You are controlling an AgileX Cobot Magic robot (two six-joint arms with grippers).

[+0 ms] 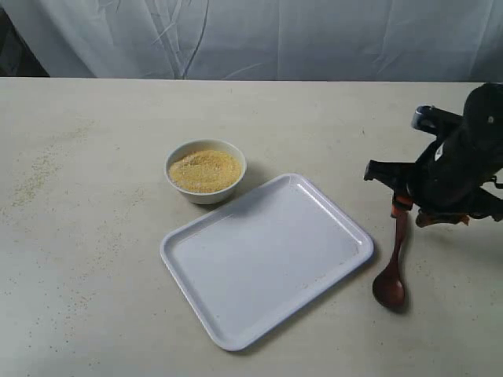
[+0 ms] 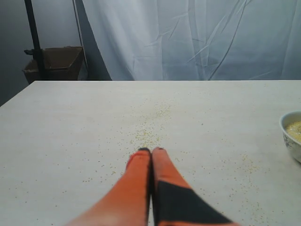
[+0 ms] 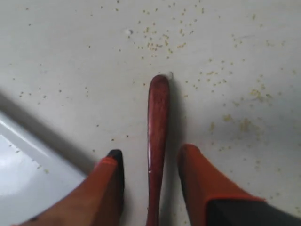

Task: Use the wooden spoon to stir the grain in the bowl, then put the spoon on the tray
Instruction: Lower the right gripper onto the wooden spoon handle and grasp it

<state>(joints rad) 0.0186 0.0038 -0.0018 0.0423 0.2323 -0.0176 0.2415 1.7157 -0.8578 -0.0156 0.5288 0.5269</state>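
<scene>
A dark reddish-brown wooden spoon (image 1: pixel 395 263) lies flat on the table just right of the large white tray (image 1: pixel 236 314), its oval head toward the front. My right gripper (image 3: pixel 151 157) is open and straddles the spoon's handle (image 3: pixel 157 122), with a gap on both sides. From the exterior camera that right gripper (image 1: pixel 402 206) sits low over the handle's far end. The small white bowl (image 1: pixel 206 188) holds a heap of golden grain (image 1: pixel 204 170) behind the tray's far left corner. My left gripper (image 2: pixel 151 151) is shut on nothing above bare table; the bowl's rim (image 2: pixel 288 136) shows at that view's edge.
Loose grains (image 2: pixel 148 134) are scattered over the tabletop on the left and around the spoon's handle (image 3: pixel 162 44). A white curtain (image 1: pixel 251 35) hangs behind the table's far edge. A box on a stand (image 2: pixel 54 63) is off the table's far corner.
</scene>
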